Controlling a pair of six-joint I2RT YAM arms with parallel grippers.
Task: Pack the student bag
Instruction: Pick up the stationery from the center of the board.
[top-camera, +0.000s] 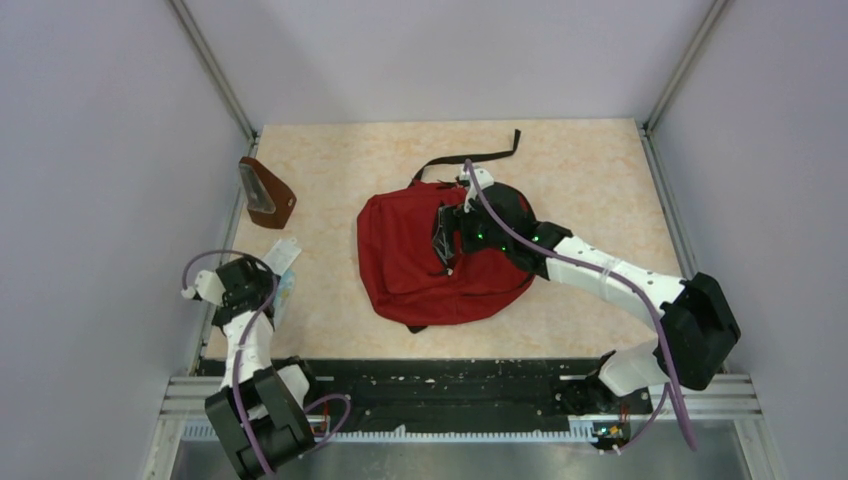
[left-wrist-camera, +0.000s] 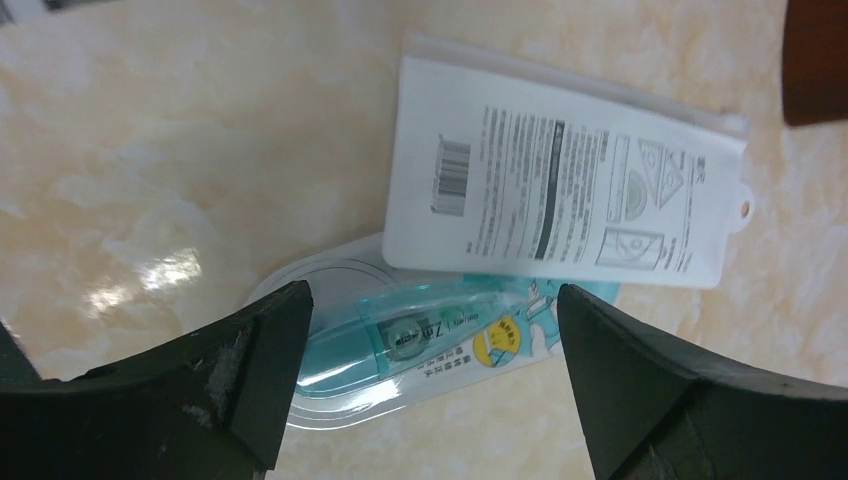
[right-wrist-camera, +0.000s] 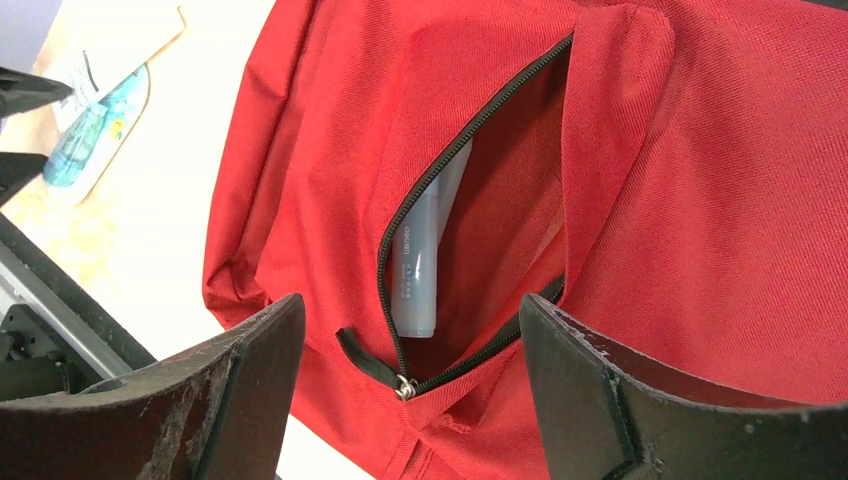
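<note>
Inside the student bag (right-wrist-camera: 720, 200), one pale case (right-wrist-camera: 415, 270) stowed; right fingers (right-wrist-camera: 240, 400) spread, left fingers (left-wrist-camera: 250, 370) spread over two packets (left-wrist-camera: 570, 190) waiting on desk (left-wrist-camera: 150, 150).

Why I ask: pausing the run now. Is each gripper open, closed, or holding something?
Left gripper: open, holding nothing, over the teal packet.
Right gripper: open, holding nothing, over the student bag, at its unzipped pocket.

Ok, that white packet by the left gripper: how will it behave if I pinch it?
Probably light and stiff: the white packet looks like a flat ruler set. Its glossy film may slip in a pinch. It lies partly over the teal blister pack, so pushing it could drag that along.
</note>
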